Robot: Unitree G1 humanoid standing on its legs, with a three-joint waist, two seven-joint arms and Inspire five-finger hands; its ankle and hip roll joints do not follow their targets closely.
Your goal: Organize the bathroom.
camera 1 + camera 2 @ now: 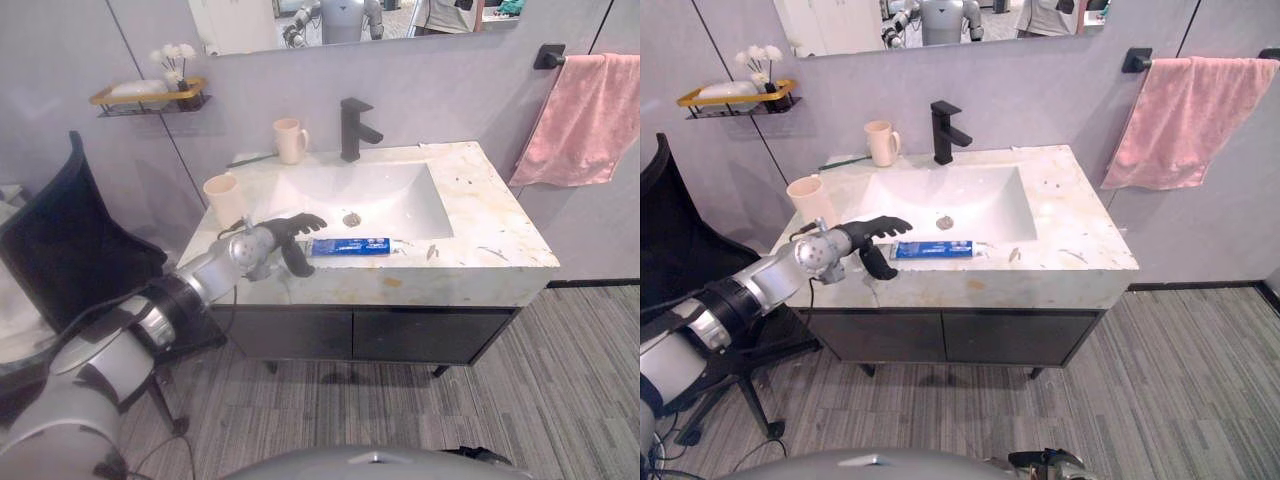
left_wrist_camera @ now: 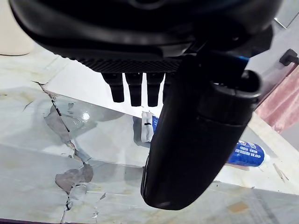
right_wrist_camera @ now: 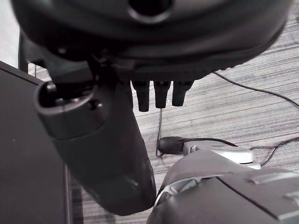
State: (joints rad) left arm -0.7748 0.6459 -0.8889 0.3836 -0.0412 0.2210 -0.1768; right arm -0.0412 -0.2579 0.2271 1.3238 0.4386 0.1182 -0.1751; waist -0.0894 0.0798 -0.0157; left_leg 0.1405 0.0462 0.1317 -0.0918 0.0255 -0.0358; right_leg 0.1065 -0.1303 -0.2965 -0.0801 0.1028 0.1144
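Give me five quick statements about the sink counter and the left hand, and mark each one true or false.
1. The toothpaste tube lies flat on the counter's front edge. True.
2. The left hand is shut on the tube. False: its fingers are straight and open, beside the tube's left end.
3. Two cups stand on the counter. True: one cup at the left edge, a mug beside the faucet.
4. The pink towel lies in the basin. False: it hangs on a wall bar to the right of the sink.
5. The faucet is white. False: it is black.
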